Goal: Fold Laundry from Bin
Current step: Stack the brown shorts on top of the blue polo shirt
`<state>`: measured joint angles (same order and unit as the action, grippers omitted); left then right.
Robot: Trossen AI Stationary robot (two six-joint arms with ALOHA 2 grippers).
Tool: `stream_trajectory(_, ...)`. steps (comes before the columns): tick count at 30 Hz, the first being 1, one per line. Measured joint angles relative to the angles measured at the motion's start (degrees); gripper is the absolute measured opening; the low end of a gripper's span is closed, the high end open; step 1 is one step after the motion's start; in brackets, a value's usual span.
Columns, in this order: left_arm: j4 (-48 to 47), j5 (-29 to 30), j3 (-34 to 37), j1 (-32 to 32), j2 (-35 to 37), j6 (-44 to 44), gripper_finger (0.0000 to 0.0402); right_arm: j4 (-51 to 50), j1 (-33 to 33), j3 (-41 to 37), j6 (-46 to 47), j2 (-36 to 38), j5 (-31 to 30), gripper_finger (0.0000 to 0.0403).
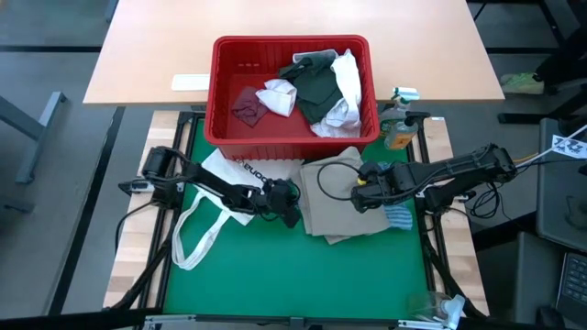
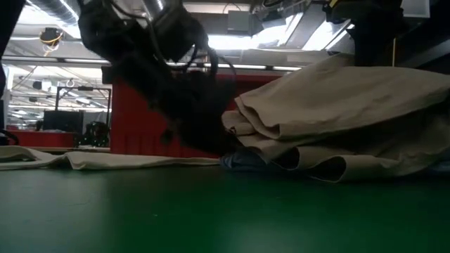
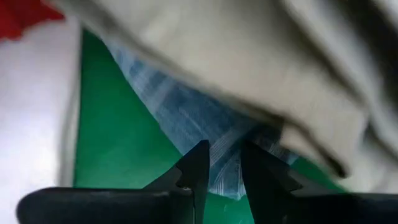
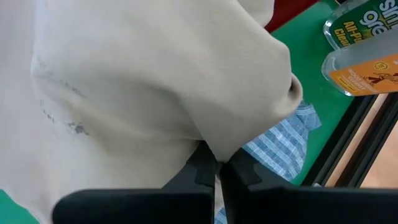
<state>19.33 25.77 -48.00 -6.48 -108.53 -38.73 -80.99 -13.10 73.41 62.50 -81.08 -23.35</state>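
- the left gripper (image 1: 292, 203) sits low on the green mat at the 9 o'clock edge of the folded tan cotton shirt (image 1: 344, 197); in the left wrist view its two dark fingers (image 3: 198, 168) stand a narrow gap apart with the corner of the blue-striped thin cloth (image 3: 186, 118) between their tips, but i cannot tell whether they actually pinch it.
- the right gripper (image 1: 359, 194) is raised well above the mat at the 3 o'clock side of the tan shirt; in the right wrist view its fingers (image 4: 202, 168) are pressed together on a fold of the tan fabric, so it holds the shirt.
- the tan shirt is partly lifted, in loose folds at the middle of the green rubber-like table mat (image 1: 303, 275), just at 6 o'clock of the bin; the low view shows its layers humped up over the blue-striped cloth.
- the blue-striped cloth lies under the tan shirt, peeking out at its 4 o'clock corner (image 1: 399, 216) and at its 9 o'clock edge near the left gripper.
- the red rectangular plastic bin (image 1: 225, 101) stands at 12 o'clock of the mat, across its far edge; inside it are a dark green-grey top (image 1: 316, 87), a crumpled white shirt (image 1: 347, 82), a small white piece (image 1: 277, 96) and a small maroon piece (image 1: 248, 105).
- a white canvas tote bag with black lettering and long straps (image 1: 215, 215) lies flat on the mat at 9 o'clock of the tan shirt, under the left arm.
- two clear bottles, one with a green label (image 1: 398, 115) and one with an orange label, stand at 3 o'clock of the bin, just beside it.
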Motion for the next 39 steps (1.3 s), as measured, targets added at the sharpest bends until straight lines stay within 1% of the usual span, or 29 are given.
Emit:
stream_trajectory(4, 1.16, -5.15, -0.06, 0.01, -2.63, -0.30, 0.0074, 0.07, 0.00, 0.00, 0.00, -0.02, 0.04, 0.0003)
stream_trajectory(6, 1.28, -7.92, -0.24, -0.05, -3.28, -1.94, 0.0065, 0.00, 0.00, 0.00, -0.03, -0.02, 0.30, 0.0003)
stream_trajectory(8, 0.76, -9.89, -0.28, -0.45, -3.38, -2.86, 0.0054, 0.01, 0.00, 0.00, -1.70, -0.02, 0.58, 0.0003)
stream_trajectory(11, 0.48, -10.96, -0.27, -1.67, -3.41, -2.83, 0.0036, 0.53, 0.00, 0.00, -6.49, -0.02, 2.41, 0.0003)
stream_trajectory(16, -0.01, -13.39, -0.22, -4.54, -3.27, -2.94, 0.0016, 2.77, 0.00, 0.00, -8.13, -0.02, 5.51, 0.0003)
stream_trajectory(23, -0.32, -18.54, -0.14, -9.84, -2.63, -4.41, 0.0004, 10.52, -0.07, 0.00, -18.73, -0.02, 10.47, 0.0003)
stream_trajectory(28, -1.89, -22.24, 0.15, -12.79, -0.33, -3.99, 0.0003, 14.14, -0.06, 0.00, -27.69, -0.02, 14.25, 0.0003)
stream_trajectory(30, -2.09, -23.40, 0.21, -13.59, 0.48, -3.06, 0.0007, 14.25, -0.04, 0.00, -31.31, -0.02, 14.75, 0.0003)
stream_trajectory(33, -1.98, -23.78, 0.24, -14.26, 0.94, -2.75, 0.0028, 14.16, 0.00, 0.00, -34.54, -0.02, 14.82, 0.0003)
stream_trajectory(37, -1.94, -26.03, 0.24, -14.25, 1.03, -2.70, 0.0073, 14.14, 0.00, 0.00, -35.97, -0.02, 14.98, 0.0003)
stream_trajectory(39, -2.03, -28.75, 0.21, -14.13, 1.05, -2.70, 0.0096, 14.12, 0.00, 0.00, -36.02, -0.02, 15.50, 0.0003)
